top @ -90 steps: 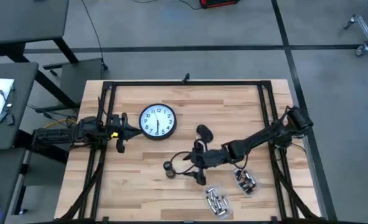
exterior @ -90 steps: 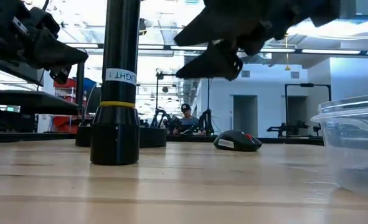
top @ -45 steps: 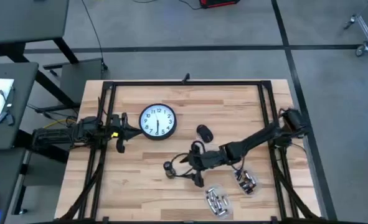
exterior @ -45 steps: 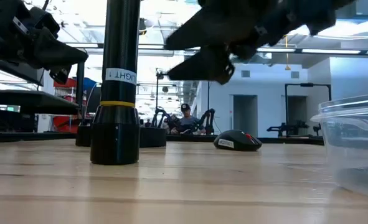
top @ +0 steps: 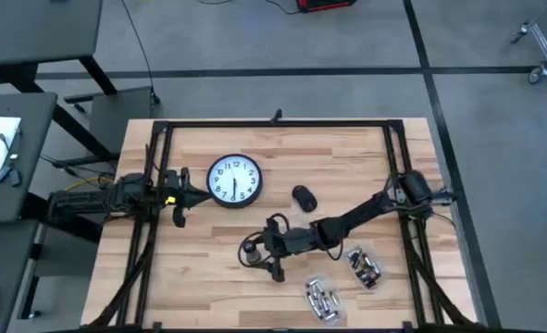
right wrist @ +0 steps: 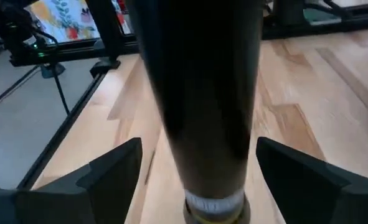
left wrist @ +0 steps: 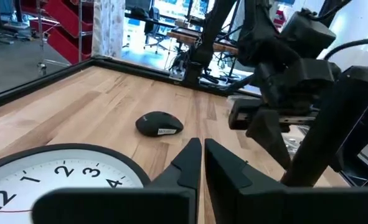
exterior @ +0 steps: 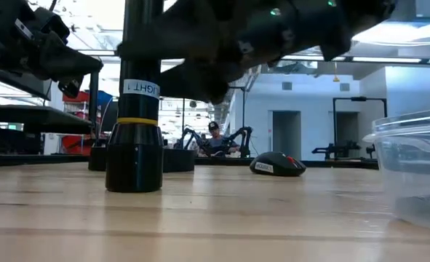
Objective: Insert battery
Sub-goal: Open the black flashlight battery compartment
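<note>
1. The bench (top: 208,268) fills the high view's centre.
2. A wall clock (top: 233,179) lies upper left.
3. The flashlight (top: 249,252) stands upright, lower centre.
4. The right tool (top: 270,248), fingers apart, straddles it; centre before closing.
5. The left tool (top: 182,195), fingers together, waits at left.

The counter (top: 208,277) is showing pale wood in lighter and darker strips. The clock (top: 233,179) is wearing a white face with black numerals inside a black rim. The flashlight (exterior: 137,109) is standing black, carrying a yellow ring and a white label. The mouse (top: 304,197) is lying black.
</note>
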{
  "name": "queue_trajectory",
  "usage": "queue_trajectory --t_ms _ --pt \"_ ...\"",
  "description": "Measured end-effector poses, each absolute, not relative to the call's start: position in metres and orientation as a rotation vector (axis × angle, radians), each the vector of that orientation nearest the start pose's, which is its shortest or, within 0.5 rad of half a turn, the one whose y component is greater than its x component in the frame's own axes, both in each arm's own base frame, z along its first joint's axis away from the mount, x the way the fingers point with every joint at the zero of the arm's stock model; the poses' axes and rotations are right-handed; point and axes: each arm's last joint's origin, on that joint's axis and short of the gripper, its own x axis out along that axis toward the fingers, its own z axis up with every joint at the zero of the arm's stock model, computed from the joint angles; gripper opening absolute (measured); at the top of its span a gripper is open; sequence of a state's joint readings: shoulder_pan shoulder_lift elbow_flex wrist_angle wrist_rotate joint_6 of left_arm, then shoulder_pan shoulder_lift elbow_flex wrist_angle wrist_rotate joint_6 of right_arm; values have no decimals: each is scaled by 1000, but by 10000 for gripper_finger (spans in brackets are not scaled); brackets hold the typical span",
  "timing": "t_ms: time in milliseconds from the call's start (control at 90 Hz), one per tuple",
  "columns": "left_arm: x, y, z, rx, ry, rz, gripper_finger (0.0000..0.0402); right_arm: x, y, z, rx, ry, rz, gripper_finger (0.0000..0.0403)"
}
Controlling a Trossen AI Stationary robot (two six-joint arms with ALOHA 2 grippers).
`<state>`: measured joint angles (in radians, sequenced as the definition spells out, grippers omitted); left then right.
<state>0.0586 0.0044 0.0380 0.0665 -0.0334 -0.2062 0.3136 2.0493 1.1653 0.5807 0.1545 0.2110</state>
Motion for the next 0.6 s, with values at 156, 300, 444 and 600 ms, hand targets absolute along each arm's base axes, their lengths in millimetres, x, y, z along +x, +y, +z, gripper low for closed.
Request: queue_trajectory --t_ms 156,300,444,600 --pt "95 7 182 -205 -106 82 0 420 123 160 136 324 107 295" --pt "95 7 182 -176 -107 97 0 422 119 161 138 320 98 215" --pt "94 7 186 -214 -146 91 0 426 118 168 141 328 107 139" --pt "93 6 195 -370 -243 49 0 431 112 181 157 402 133 139"
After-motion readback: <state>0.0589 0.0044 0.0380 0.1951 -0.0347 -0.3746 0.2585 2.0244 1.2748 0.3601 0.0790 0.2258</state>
